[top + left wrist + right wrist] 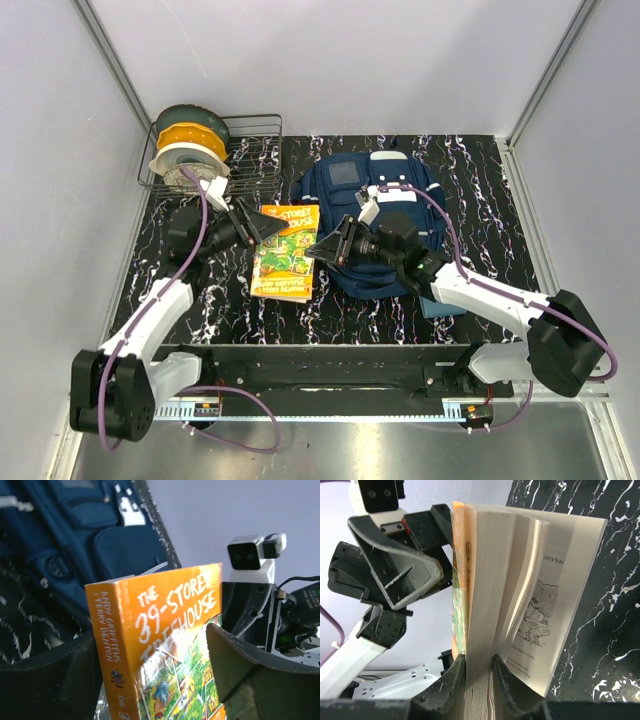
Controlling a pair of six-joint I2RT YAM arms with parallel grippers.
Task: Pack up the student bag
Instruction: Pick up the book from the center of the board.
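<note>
The student bag point(385, 185), navy with white patches, lies at the back centre of the table, and its blue fabric point(100, 535) fills the upper left of the left wrist view. An orange paperback book point(283, 255) lies just left of the bag. My right gripper point(325, 248) is shut on a thick stack of the book's pages point(485, 580) at its right edge, and one leaf fans open. My left gripper point(258, 222) stands open astride the book's top left corner. Its jaws flank the book's spine and cover point(150, 632).
A wire basket point(255, 135) at the back left holds stacked dishes point(190, 140). A small teal pouch point(440, 305) peeks out under the right arm. Grey walls close in the black marbled table point(200, 300) on three sides.
</note>
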